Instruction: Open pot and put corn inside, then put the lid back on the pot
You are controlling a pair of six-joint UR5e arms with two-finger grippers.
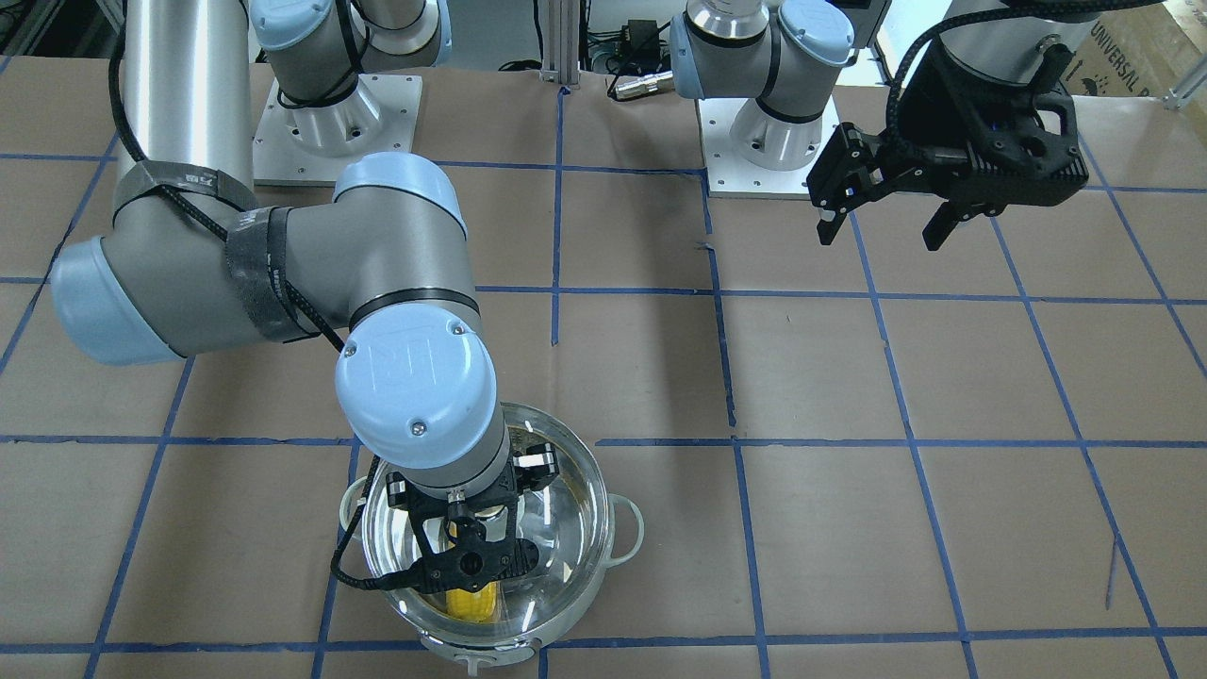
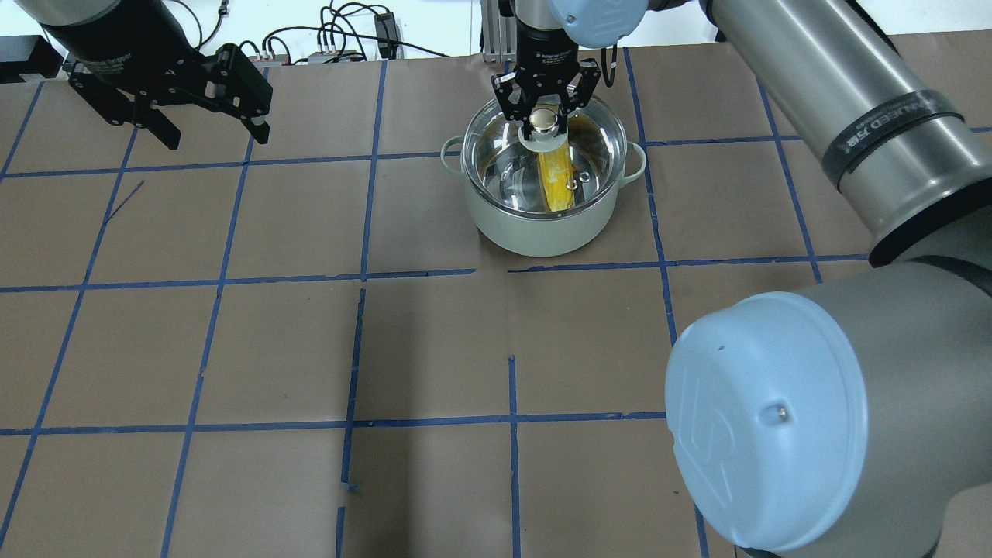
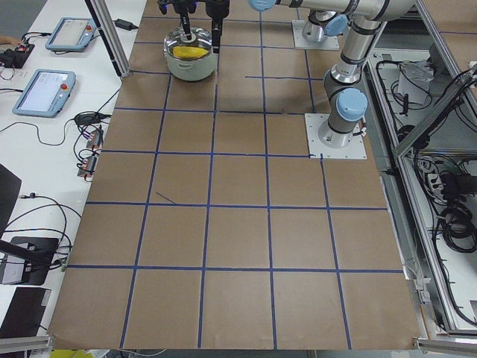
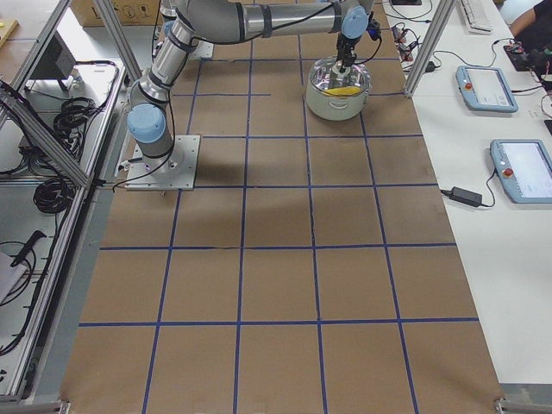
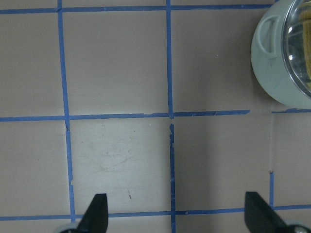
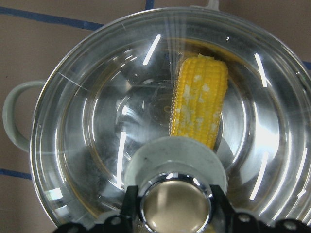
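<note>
The pot (image 2: pixel 535 225) stands at the far middle of the table, pale green-grey outside and shiny inside, with loop handles. The glass lid (image 2: pixel 511 167) sits on its rim. The yellow corn (image 2: pixel 558 182) lies inside under the glass and shows clearly in the right wrist view (image 6: pixel 199 102). My right gripper (image 2: pixel 545 116) is straight above the pot, its fingers (image 6: pixel 129 208) pressed against both sides of the lid's knob (image 6: pixel 175 206). My left gripper (image 2: pixel 217 141) is open and empty, hovering above the table well to the left of the pot (image 5: pixel 272 63).
The table is covered in brown paper (image 2: pixel 434 349) with a blue tape grid. Two arm base plates (image 1: pixel 335 123) stand at the robot's edge. Tablets (image 4: pixel 483 86) and cables lie on the white side bench beyond the pot.
</note>
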